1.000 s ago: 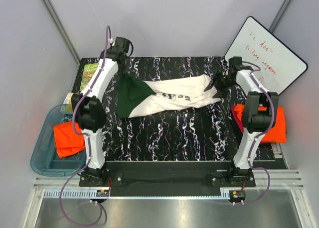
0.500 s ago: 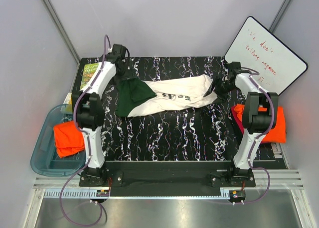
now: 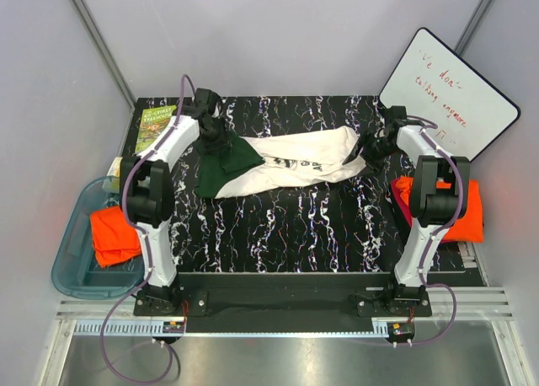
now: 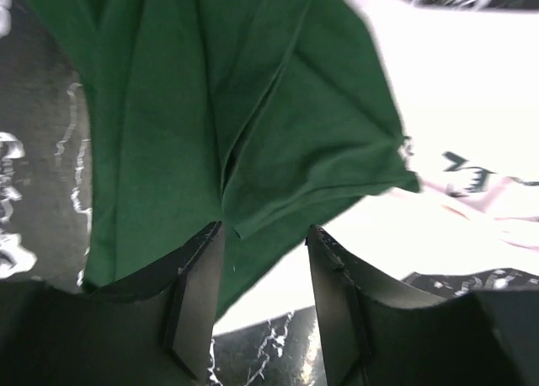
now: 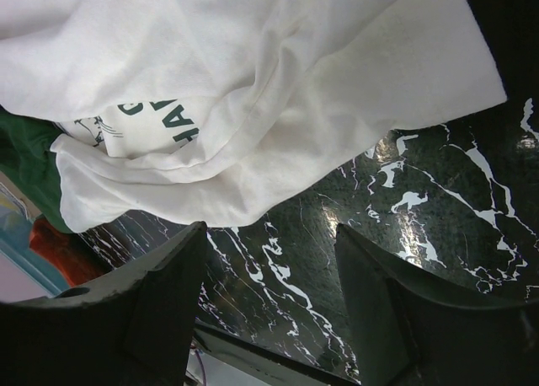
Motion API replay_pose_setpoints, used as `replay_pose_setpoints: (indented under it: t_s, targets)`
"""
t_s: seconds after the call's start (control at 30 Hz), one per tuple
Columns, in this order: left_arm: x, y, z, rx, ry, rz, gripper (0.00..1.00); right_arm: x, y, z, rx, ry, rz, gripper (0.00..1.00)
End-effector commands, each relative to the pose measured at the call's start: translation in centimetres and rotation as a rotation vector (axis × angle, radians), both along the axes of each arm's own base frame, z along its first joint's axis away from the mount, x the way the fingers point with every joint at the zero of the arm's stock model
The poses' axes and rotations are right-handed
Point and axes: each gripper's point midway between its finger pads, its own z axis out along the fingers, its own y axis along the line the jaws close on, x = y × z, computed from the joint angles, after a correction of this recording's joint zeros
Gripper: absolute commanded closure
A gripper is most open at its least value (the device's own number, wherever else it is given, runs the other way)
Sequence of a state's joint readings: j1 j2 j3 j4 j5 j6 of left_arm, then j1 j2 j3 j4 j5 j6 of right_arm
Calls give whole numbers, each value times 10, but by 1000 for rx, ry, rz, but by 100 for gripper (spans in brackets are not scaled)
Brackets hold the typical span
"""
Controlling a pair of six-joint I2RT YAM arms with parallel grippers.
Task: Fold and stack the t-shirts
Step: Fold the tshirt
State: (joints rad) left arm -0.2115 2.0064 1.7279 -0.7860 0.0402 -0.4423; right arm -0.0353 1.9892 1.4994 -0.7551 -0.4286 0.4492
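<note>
Marbled black table: cream tee is spread crumpled toward 12 o'clock. L gripper is held apart over its green sleeve, R gripper apart at its 3 o'clock edge.

A robotics lab test cell is indicated: a black marbled table is enclosed by plain grey panels on metal struts, a left arm and a right arm are bolted at its near edge, and a whiteboard with red handwriting is propped at the far right.
</note>
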Motion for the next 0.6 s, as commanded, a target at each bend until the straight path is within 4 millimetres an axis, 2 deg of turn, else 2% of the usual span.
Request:
replay_pose_setpoints:
  t_s: [0.0,0.23,0.33,0.37,0.47,0.57]
  targets:
    - [5,-7,-20,-26,26,-9,50,12,2,22,17,-72,1,30]
    - [4,-9,-53,-21,102,-22,51,8,2,20,14,-64,3,30]
    - [5,-10,-62,-18,117,-28,75,8,1,21,9,-66,1,30]
    - [6,-12,-61,-27,115,-36,100,8,1,20,11,-63,2,30]
    - [11,-15,-45,-41,76,-40,100,8,1,19,7,-62,2,30]
    - [25,-18,-6,-73,-30,-30,100,6,0,16,5,-55,1,30]
